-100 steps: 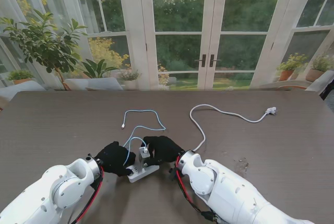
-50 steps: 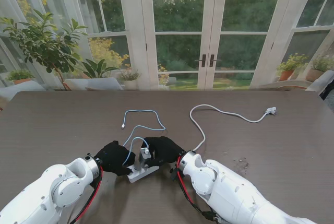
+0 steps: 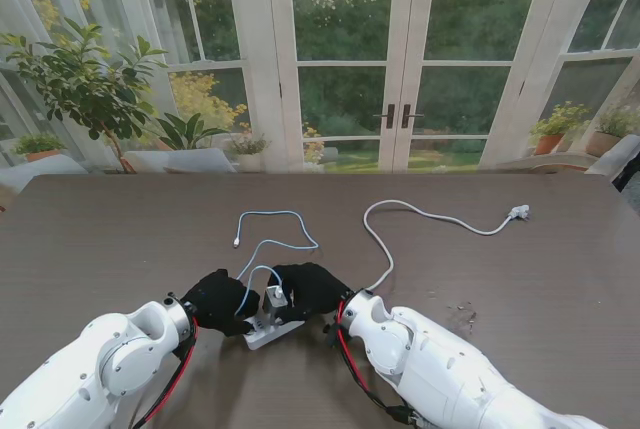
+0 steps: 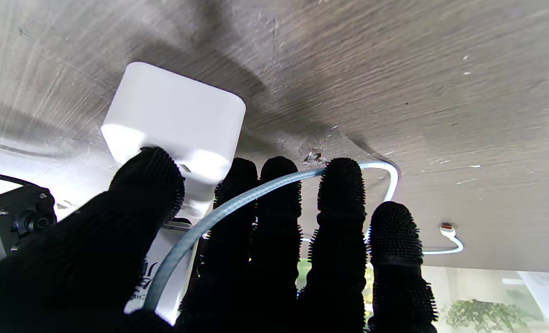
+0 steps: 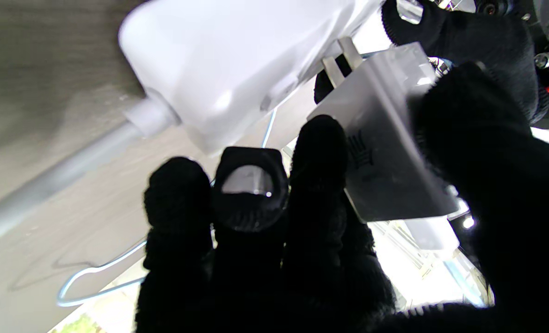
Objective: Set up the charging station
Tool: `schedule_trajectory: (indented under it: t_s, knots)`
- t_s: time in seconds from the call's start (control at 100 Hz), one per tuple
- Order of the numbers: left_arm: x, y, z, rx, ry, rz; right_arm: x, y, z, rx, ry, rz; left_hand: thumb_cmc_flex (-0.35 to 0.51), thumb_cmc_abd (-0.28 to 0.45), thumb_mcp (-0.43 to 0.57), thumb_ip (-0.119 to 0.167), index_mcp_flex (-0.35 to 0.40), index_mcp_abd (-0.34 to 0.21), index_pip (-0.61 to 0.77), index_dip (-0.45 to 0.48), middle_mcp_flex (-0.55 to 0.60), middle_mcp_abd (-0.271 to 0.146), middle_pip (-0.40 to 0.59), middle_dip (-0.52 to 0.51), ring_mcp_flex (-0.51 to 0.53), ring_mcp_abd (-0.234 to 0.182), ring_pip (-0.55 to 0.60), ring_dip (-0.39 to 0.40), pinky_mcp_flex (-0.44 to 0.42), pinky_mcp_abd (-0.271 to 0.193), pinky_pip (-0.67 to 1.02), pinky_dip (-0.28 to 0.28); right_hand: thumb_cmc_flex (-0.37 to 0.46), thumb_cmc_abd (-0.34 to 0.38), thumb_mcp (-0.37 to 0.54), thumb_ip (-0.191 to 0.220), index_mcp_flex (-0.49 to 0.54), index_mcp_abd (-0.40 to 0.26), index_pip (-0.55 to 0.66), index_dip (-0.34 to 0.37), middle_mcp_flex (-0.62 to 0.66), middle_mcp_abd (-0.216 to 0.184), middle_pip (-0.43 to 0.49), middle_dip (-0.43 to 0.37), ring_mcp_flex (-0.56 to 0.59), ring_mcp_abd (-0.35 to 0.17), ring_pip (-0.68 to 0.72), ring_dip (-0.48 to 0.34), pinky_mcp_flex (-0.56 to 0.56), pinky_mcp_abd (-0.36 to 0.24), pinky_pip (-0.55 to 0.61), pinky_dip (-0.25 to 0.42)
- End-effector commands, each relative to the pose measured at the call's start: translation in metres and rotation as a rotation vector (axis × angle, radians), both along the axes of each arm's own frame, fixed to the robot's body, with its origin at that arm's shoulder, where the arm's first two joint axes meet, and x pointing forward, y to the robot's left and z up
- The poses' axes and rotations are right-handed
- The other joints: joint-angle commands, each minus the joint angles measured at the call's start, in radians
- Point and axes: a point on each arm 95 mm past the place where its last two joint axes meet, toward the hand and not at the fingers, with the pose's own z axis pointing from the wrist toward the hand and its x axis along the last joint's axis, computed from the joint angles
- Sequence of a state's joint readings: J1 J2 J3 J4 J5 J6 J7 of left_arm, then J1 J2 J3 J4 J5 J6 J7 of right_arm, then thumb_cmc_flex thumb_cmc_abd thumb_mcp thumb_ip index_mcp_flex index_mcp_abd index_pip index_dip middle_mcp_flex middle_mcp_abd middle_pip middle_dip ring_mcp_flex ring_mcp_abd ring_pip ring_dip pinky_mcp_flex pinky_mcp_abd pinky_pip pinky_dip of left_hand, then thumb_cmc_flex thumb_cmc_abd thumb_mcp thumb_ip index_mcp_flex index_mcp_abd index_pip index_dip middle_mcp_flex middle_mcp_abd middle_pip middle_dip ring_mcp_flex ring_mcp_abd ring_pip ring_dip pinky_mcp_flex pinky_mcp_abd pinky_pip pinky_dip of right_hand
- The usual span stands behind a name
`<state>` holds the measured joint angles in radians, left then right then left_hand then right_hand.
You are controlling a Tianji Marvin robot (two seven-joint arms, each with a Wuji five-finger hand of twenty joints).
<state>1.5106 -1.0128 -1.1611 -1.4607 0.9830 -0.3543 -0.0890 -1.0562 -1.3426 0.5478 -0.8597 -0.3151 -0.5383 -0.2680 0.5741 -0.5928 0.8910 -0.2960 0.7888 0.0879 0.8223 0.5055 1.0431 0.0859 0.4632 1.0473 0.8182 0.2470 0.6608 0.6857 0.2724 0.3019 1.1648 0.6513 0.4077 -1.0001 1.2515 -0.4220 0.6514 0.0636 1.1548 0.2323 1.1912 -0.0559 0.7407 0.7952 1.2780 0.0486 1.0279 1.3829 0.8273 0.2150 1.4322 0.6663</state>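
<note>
Right hand (image 3: pixel 312 287) pinches the charger adapter (image 3: pixel 275 298), prongs lined up over the power strip (image 3: pixel 268 329) on the surface (image 3: pixel 520 269), while left hand (image 3: pixel 218 301) presses the strip down, apparently steadying it for insertion.

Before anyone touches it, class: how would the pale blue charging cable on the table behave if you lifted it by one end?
The blue cable would probably droop, since it lies in loose loops. It looks thin, so likely light. It might drag its free plug along the table.

Glossy white plastic charger (image 5: pixel 385 152), matt wood-grain table (image 3: pixel 120 239), braided cable (image 4: pixel 237 203)
</note>
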Motion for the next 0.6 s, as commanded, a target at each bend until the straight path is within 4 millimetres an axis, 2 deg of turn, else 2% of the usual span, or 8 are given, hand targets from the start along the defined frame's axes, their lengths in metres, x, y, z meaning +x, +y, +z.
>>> schedule_trajectory:
  t_s: [0.0,0.1,0.59]
  knots:
    - [-0.0092,0.0031,-0.0198,0.036,0.062,0.003,-0.003,0.0026,-0.0025,-0.012,0.005,0.023,0.088,-0.082,0.016,0.044,0.015,-0.087,0.04,0.024,-0.025,-0.015,0.041,0.01,-0.014,-0.02,0.026,0.015,-0.025,-0.007,0.04,0.022,0.097,0.095,0.208,0.054,0.2,-0.514,0.199,0.09,0.029,-0.058,-0.015,-0.007,0.037,-0.02,0.033,-0.665,0.008,-0.042,0.059,0.014]
    - [-0.0092,0.0017,-0.0204,0.038,0.062,0.007,-0.0034,0.0027,-0.0028,-0.017,-0.001,0.029,0.076,-0.08,0.002,0.046,-0.007,-0.074,0.057,0.039,-0.043,-0.012,0.076,0.013,-0.018,-0.018,0.051,0.032,-0.026,-0.007,0.055,0.035,0.097,0.096,0.207,0.054,0.198,-0.513,0.199,0.09,0.028,-0.056,-0.014,-0.006,0.037,-0.022,0.035,-0.665,0.008,-0.043,0.06,0.014]
    - [-0.0101,-0.0033,-0.0221,0.057,0.069,0.0,-0.0024,0.0036,0.0022,-0.041,-0.037,0.035,0.071,-0.085,0.003,0.044,-0.013,-0.069,0.07,0.039,-0.051,-0.013,0.109,0.024,-0.019,-0.014,0.08,0.049,-0.027,-0.007,0.071,0.054,0.093,0.104,0.208,0.056,0.195,-0.508,0.203,0.091,0.024,-0.055,-0.01,-0.005,0.037,-0.023,0.048,-0.664,0.016,-0.049,0.063,0.012]
